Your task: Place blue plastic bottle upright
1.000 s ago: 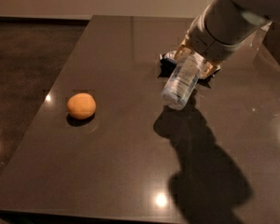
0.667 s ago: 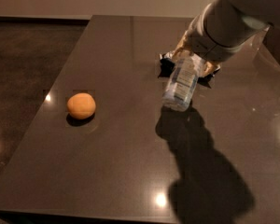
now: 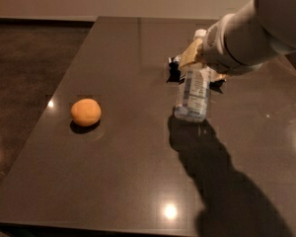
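The blue plastic bottle [image 3: 193,93] is clear with a pale blue-and-white label and a white cap at its top. It is held at a tilt right of the table's middle, its base at or just above the surface. My gripper [image 3: 196,54] comes in from the upper right and is shut on the bottle's upper part, just below the cap. A tan finger [image 3: 189,55] shows on the bottle's left side; the other finger is hidden behind the bottle and arm.
An orange [image 3: 86,112] sits on the left part of the dark table [image 3: 123,172]. A crumpled dark blue-and-white wrapper [image 3: 173,69] lies just behind the bottle. The table's left edge drops to a dark floor.
The bottle has swung from a clear tilt partway toward upright, its base moving down toward the table. The orange and the wrapper have not moved.
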Robot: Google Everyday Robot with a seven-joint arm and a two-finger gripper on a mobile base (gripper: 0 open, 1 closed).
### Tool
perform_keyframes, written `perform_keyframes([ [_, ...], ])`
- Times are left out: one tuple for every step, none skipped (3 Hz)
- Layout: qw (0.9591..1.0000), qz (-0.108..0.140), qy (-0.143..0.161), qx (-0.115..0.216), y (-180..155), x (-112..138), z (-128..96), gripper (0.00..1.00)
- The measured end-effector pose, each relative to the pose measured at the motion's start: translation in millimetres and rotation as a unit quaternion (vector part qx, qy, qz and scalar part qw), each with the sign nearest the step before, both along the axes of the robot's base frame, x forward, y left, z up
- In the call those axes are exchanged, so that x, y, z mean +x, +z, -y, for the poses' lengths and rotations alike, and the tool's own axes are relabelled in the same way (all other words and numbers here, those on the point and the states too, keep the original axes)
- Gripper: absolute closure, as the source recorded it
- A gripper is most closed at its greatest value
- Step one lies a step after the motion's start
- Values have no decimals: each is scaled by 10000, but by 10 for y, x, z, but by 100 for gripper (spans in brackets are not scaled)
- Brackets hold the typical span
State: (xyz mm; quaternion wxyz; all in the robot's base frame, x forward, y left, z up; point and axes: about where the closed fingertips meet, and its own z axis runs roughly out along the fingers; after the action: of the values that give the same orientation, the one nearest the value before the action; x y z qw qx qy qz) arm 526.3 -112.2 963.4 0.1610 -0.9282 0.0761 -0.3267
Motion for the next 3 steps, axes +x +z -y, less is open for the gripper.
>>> perform_keyframes([
  [9982, 366, 453, 167, 31, -42, -93, 100],
  [9927, 784, 861, 321, 95, -55, -176, 100],
  [9855, 1164, 1163, 409, 117, -84, -250, 100],
])
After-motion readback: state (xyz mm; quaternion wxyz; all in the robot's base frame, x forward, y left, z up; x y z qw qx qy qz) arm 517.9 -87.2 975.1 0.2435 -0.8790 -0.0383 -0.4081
